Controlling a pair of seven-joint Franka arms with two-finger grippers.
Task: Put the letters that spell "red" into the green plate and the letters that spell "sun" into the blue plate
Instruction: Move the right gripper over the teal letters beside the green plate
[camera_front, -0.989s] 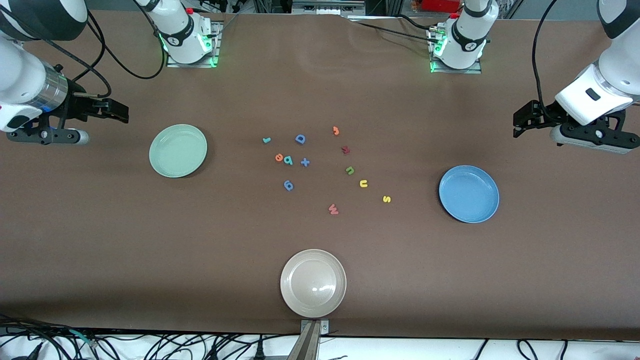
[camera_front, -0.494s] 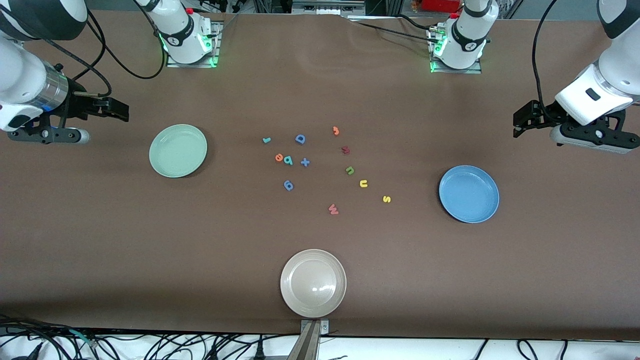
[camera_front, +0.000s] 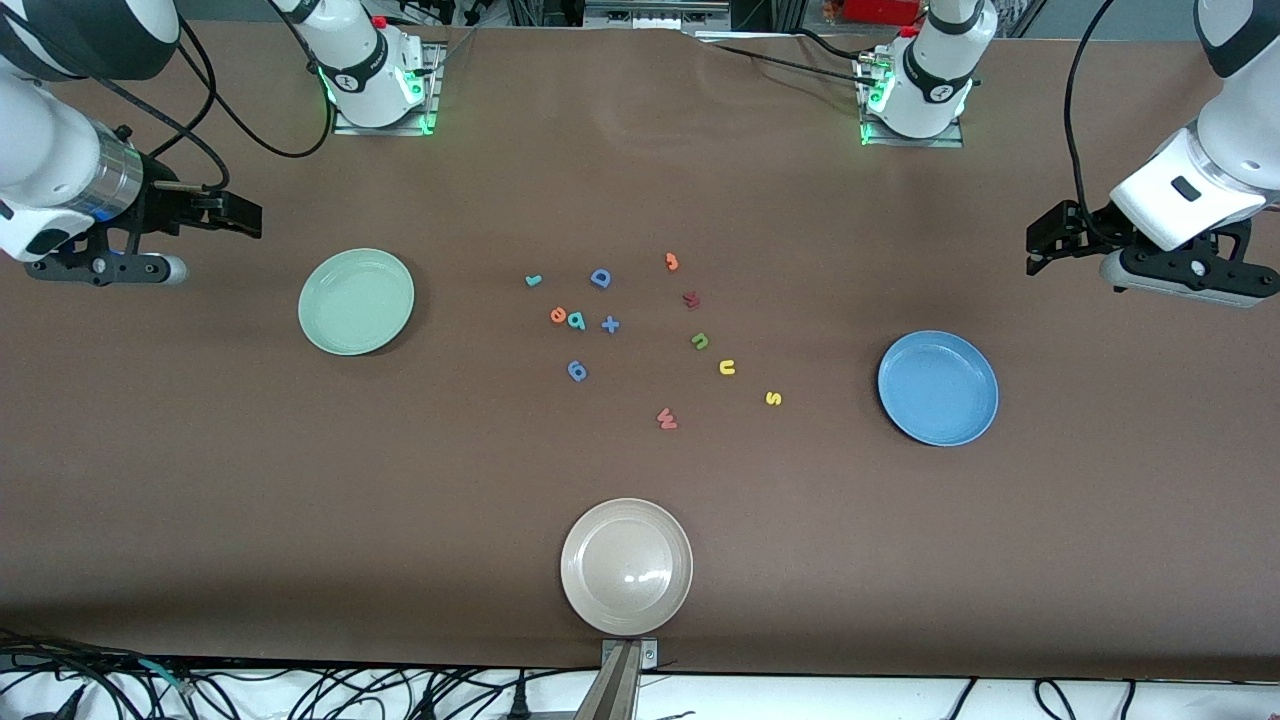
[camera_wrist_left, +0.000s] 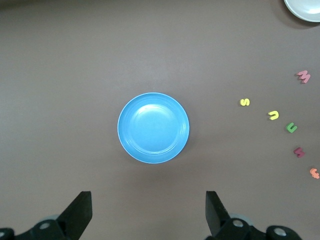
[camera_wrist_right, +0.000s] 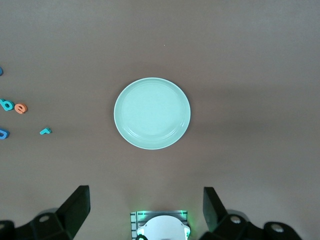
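The green plate (camera_front: 356, 302) (camera_wrist_right: 152, 113) lies empty toward the right arm's end, the blue plate (camera_front: 938, 388) (camera_wrist_left: 153, 127) empty toward the left arm's end. Between them on the table lie the teal r (camera_front: 533, 281) (camera_wrist_right: 45, 131), orange e (camera_front: 558, 316) (camera_wrist_right: 20, 108), teal d (camera_front: 576, 320), green n (camera_front: 700, 341) (camera_wrist_left: 291, 128), yellow u (camera_front: 727, 367) (camera_wrist_left: 273, 115) and yellow s (camera_front: 773, 398) (camera_wrist_left: 244, 102). My right gripper (camera_front: 235, 215) (camera_wrist_right: 145, 210) hangs open over bare table beside the green plate. My left gripper (camera_front: 1045, 240) (camera_wrist_left: 149, 215) hangs open over bare table beside the blue plate.
Mixed in with the letters are a blue D (camera_front: 600, 278), a blue plus (camera_front: 610, 324), a blue 9-like piece (camera_front: 577, 371), a dark red m (camera_front: 691, 299), a pink w (camera_front: 667, 419) and a small orange piece (camera_front: 672, 262). A beige plate (camera_front: 626, 566) sits near the table's front edge.
My right gripper has drifted slightly toward the robots' bases. The left arm, the plates and the letters have not moved.
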